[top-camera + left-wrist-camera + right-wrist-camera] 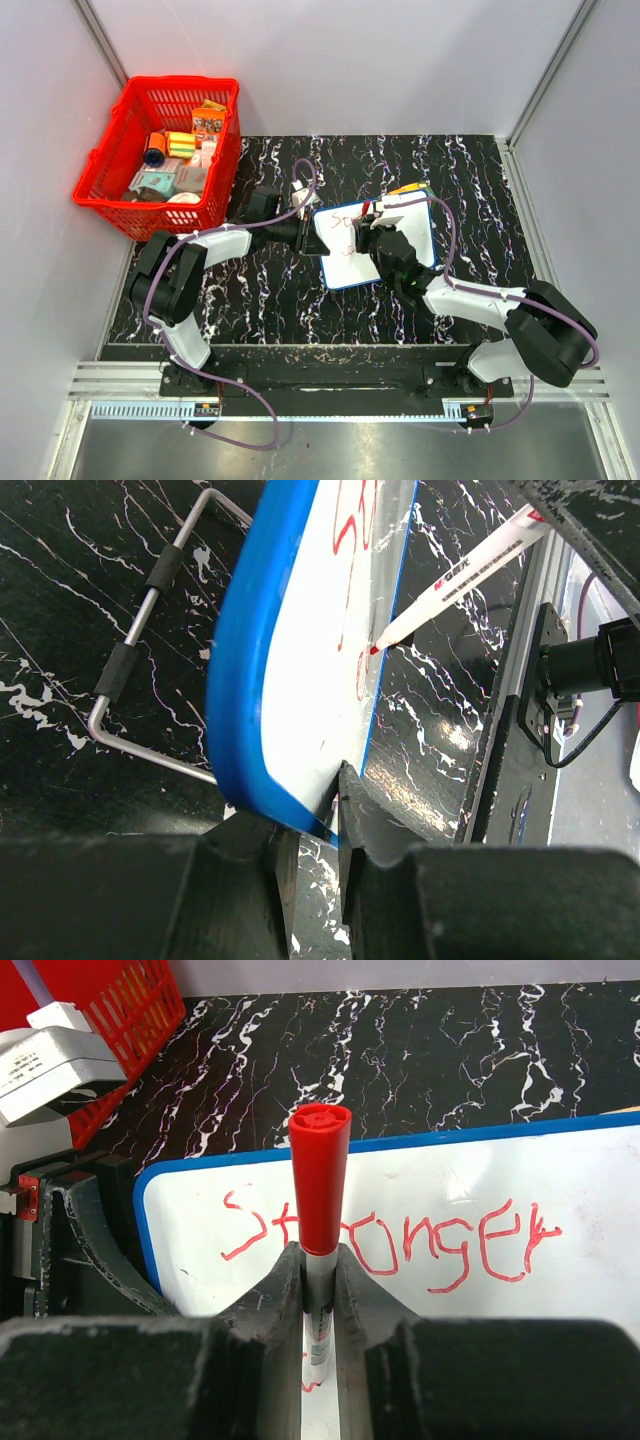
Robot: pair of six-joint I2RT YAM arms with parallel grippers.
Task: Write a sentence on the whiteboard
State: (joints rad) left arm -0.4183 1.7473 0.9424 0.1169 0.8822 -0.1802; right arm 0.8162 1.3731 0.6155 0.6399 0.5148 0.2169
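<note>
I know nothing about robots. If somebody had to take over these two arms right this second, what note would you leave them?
Left gripper: shut on the edge of the whiteboard, steadying it.
Right gripper: shut on a red marker, with the tip at the board below the first line.
Done: the sentence reads "Stronger" in red, and a few strokes of a second line are there.
Left: finish the second line. Both grips probably need to stay closed until then.
</note>
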